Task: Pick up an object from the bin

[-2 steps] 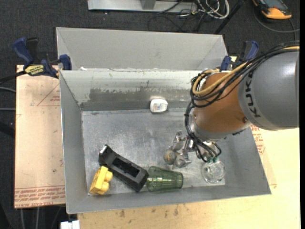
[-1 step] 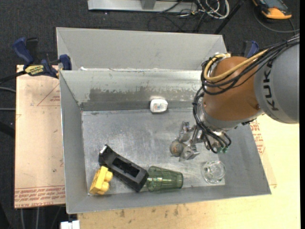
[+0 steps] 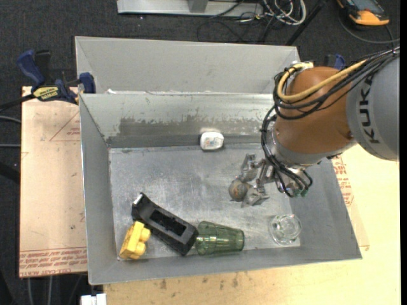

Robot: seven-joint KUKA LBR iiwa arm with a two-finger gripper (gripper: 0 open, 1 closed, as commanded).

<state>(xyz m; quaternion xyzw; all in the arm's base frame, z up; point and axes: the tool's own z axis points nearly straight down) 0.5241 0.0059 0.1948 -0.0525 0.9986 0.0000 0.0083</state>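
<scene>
Status: pick not done. The gripper [image 3: 252, 183] is seen low over the right half of the grey metal bin [image 3: 95, 170], under the orange wrist cover [image 3: 311, 113]. The jaws are judged open: 2 metal fingers [image 3: 257, 199] are spread, with nothing clamped. A small dull brown-grey ball [image 3: 238, 190] is seen on the bin floor just beside the fingertips, on the view's left (contact can't be confirmed). It is taken as the likely target, being the 1 thing within reach. Left to do, as judged: jaws centred on the ball, closed, then lifted clear. 0 of those steps are shown as done.

Outward from the gripper:
- A small clear glass cup [image 3: 284, 229] is standing upright nearby, towards the front right corner. It is apart from the fingers, but could be knocked by a wrist sweep forward.
- A small white oval plastic piece [image 3: 211, 140] is lying at the foot of the back wall, apart from the ball. No obstruction is expected.
- A translucent green plastic cup [image 3: 219, 239] is lying on its side along the front wall.
- A black rectangular slotted block [image 3: 162, 224] is lying diagonally, touching the green cup.
- A yellow toy brick [image 3: 135, 241] is lying farthest off, front left, against the black block.

The floor round the ball is bare, so nothing is judged to be in the way. Being round, the ball may roll when pinched.
</scene>
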